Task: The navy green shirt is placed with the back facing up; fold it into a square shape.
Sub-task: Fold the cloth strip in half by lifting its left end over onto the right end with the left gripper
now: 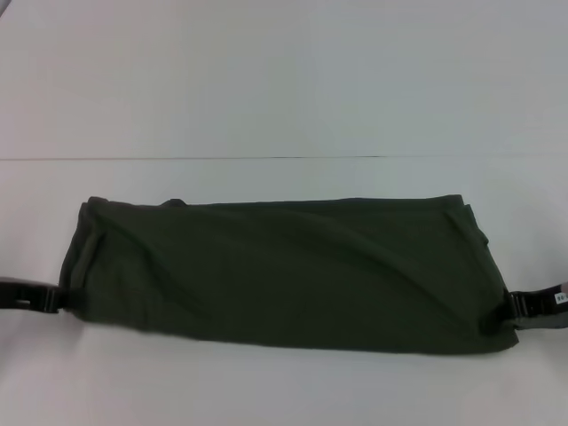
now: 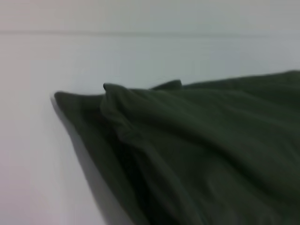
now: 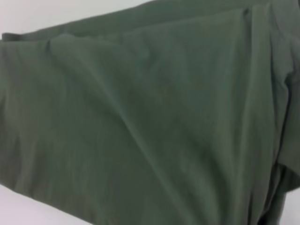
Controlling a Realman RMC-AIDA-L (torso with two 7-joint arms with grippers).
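Nearest the camera lies the near long edge of the navy green shirt (image 1: 284, 271), the one garment in view, folded into a wide band that runs left to right across the white table (image 1: 284, 382). Its plain dark olive cloth faces up; no lettering shows. The far edge runs fairly straight, with a small dark nub of cloth poking up near its left part. Soft creases cross the band diagonally, from the far left down toward the near right. On the right end, a layered fold edge shows just inside the outline, and the near right corner is bunched and puckered.

Two grippers are in view, one at each short end, both low at table level. The left gripper (image 1: 51, 298) touches the near left corner of the shirt, and the right gripper (image 1: 516, 306) touches the near right corner. Whether the fingers of either one are open, closed or pinching cloth cannot be told, since the shirt's edge covers their tips.

In the left wrist view the shirt (image 2: 197, 150) shows a rounded corner with stacked folds lying on the table (image 2: 37, 140). The right wrist view is almost filled by the shirt (image 3: 140, 122), with slivers of table (image 3: 28, 211) at the edges.
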